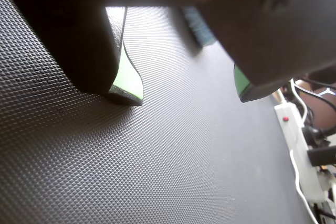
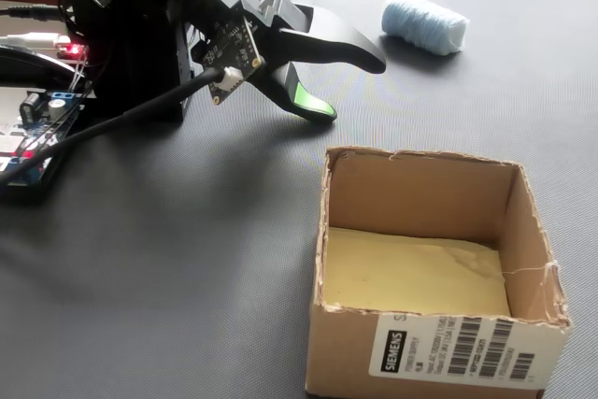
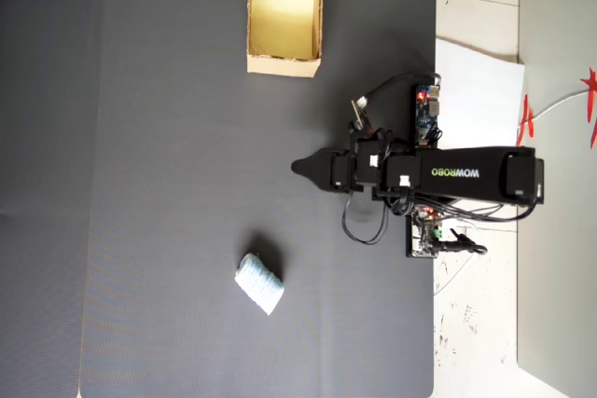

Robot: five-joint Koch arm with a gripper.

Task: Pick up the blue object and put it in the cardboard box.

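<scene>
The blue object (image 2: 424,23) is lying at the upper right of the fixed view, well apart from the cardboard box (image 2: 432,354) sitting open and empty at lower right. The gripper (image 2: 356,84) is hovering low over the mat (image 3: 168,137) with its jaws apart, holding nothing. The lump is looking soft, light and squashy, so pinching it across its narrow ribbed middle is probably suiting best.

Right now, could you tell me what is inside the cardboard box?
Only the yellowish floor shows inside the cardboard box; no object lies on the visible part. In the fixed view its near wall hides the front strip of the floor. The blue object lies outside, on the black mat.
</scene>
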